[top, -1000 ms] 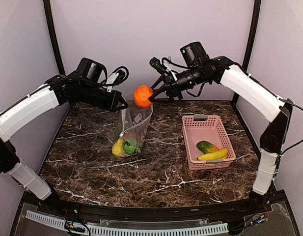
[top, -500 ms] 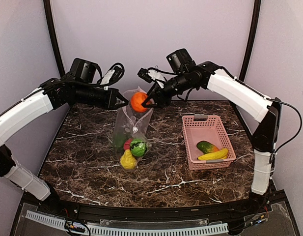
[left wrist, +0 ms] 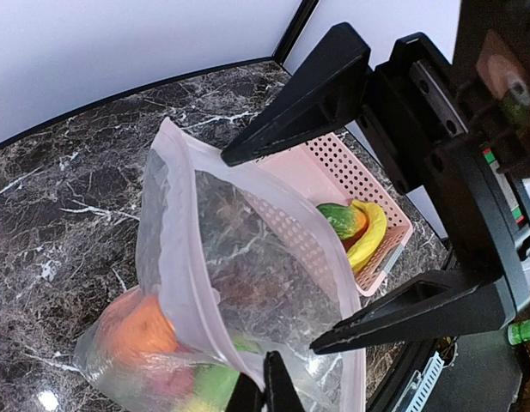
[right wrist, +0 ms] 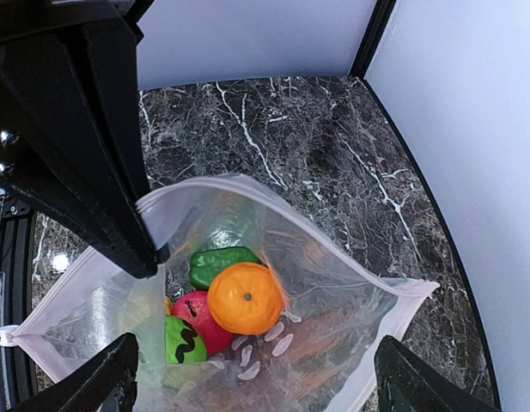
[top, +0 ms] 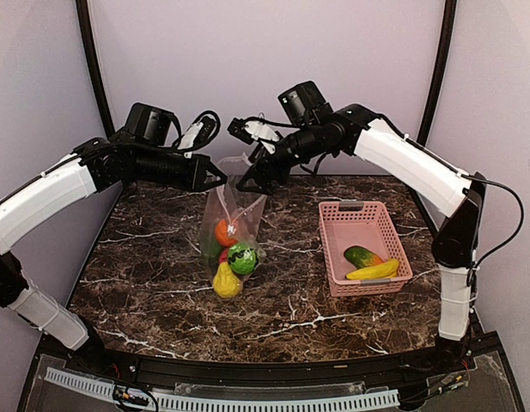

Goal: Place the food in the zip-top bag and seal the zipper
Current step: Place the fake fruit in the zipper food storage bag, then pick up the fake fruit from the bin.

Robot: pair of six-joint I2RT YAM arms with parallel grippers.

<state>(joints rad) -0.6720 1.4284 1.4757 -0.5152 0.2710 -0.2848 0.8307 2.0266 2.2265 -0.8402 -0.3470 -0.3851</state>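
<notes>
The zip-top bag point(top: 236, 209) hangs upright over the table, mouth open. My left gripper point(top: 220, 182) is shut on its rim, seen in the left wrist view as closed fingertips point(left wrist: 263, 388) pinching the pale zipper point(left wrist: 180, 240) strip. My right gripper point(top: 252, 176) stands open just above the mouth with nothing between its fingers point(right wrist: 118, 378). Inside the bag lie an orange point(right wrist: 245, 298), a red apple point(right wrist: 196, 319), a green pepper point(right wrist: 220, 262) and a yellow piece point(top: 225, 281). A banana point(top: 374, 271) and a green, red and orange mango-like piece point(top: 362, 256) are in the basket.
The pink slatted basket point(top: 368, 225) sits on the dark marble table point(top: 144, 275) to the right of the bag. Black posts and pale walls close in the back and sides.
My right gripper carried the orange over the bag's mouth and opened. The orange has dropped into the bag onto the other food. The left gripper keeps its hold on the rim.
</notes>
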